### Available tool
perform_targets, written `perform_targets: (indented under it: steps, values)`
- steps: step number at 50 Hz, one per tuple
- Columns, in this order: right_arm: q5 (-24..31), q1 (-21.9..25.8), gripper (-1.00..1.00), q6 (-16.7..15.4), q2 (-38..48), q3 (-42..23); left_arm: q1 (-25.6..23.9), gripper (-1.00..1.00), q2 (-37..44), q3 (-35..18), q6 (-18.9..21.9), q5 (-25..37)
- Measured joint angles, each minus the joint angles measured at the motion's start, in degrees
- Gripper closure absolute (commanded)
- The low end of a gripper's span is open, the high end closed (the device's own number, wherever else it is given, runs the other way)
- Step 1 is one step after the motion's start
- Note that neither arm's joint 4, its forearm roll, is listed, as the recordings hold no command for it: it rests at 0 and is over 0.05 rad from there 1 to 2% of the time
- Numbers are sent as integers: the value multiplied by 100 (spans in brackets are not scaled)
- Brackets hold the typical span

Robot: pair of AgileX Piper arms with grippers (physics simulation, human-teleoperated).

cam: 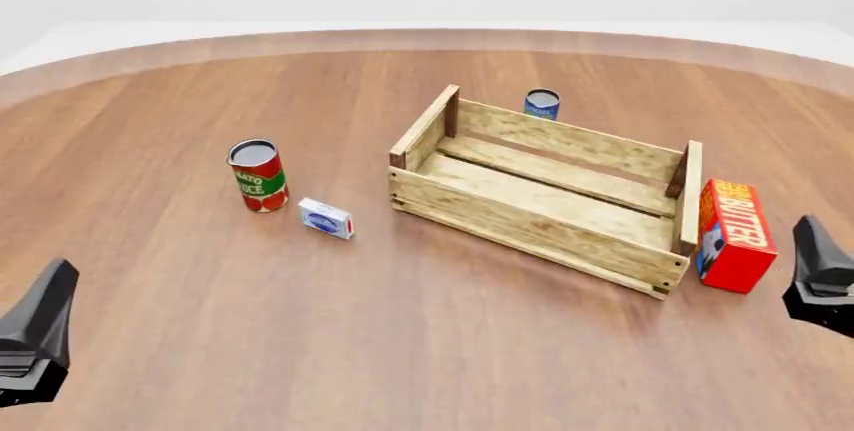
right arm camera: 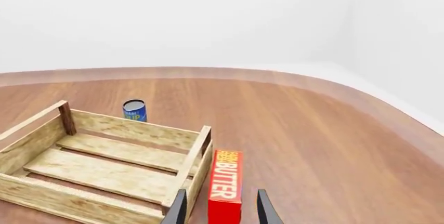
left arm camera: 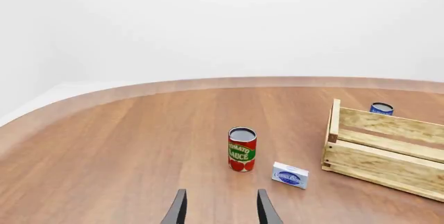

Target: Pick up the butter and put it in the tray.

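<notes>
Butter [cam: 734,233] sitting upright just right of tray [cam: 534,226]. Right gripper [right arm camera: 220,209] hovering near it, jaws apart, empty; left gripper [left arm camera: 220,208] also open.

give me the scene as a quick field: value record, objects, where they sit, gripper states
butter: butter carton upright on the table, just outside the crate's right end
tray: wooden slat crate, nothing inside
left of crate: tomato sauce can, small white-and-blue box
behind crate: blue can
left gripper: open, holding nothing
right gripper: open, butter carton ahead of its fingers
task state: butter not yet picked up
</notes>
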Motion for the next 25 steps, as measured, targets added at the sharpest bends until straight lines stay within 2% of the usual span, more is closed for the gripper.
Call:
perform_targets:
  steps: [25]
  values:
    - [-2009, -85, -100, 90, 2303, 0, 0, -100, 0, 0, 0, 0]
